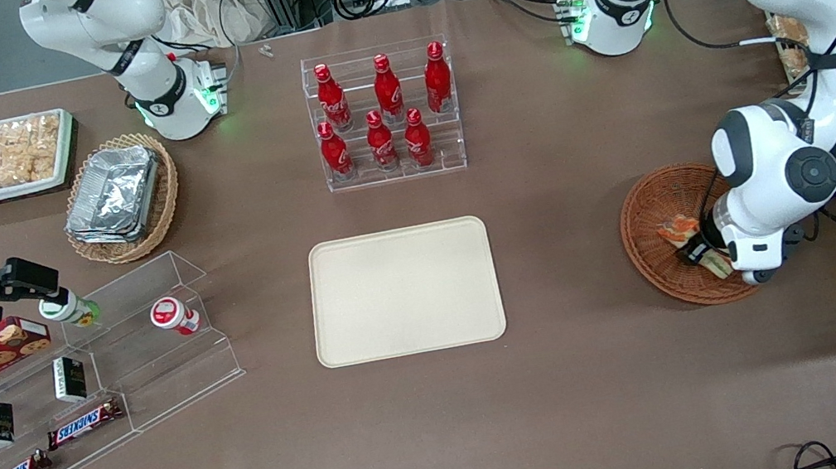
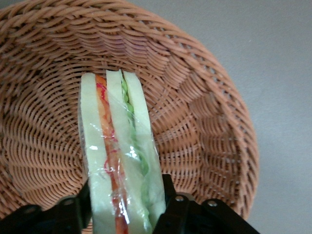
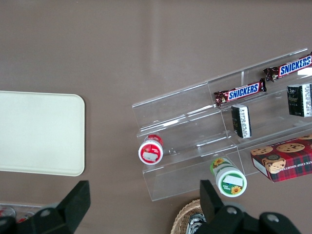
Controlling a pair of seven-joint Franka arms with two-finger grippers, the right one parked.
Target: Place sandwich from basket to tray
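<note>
Toward the parked arm's end of the table sits a clear stepped rack (image 1: 82, 367) with snack bars; the tray (image 1: 403, 290) lies mid-table. Near the working arm's edge, the end effector (image 2: 127, 207) reaches into the basket (image 1: 648, 231), fingers (image 2: 168, 195) closed against both sides of the sandwich (image 2: 119, 156).

Reddish-brown woven basket (image 2: 204, 122) holding pale-bread sandwich (image 2: 119, 161) with orange-red and green filling layers, between black fingers of the gripper (image 2: 124, 209); cream-beige tray (image 1: 403, 290) on brown table (image 1: 575, 377).
</note>
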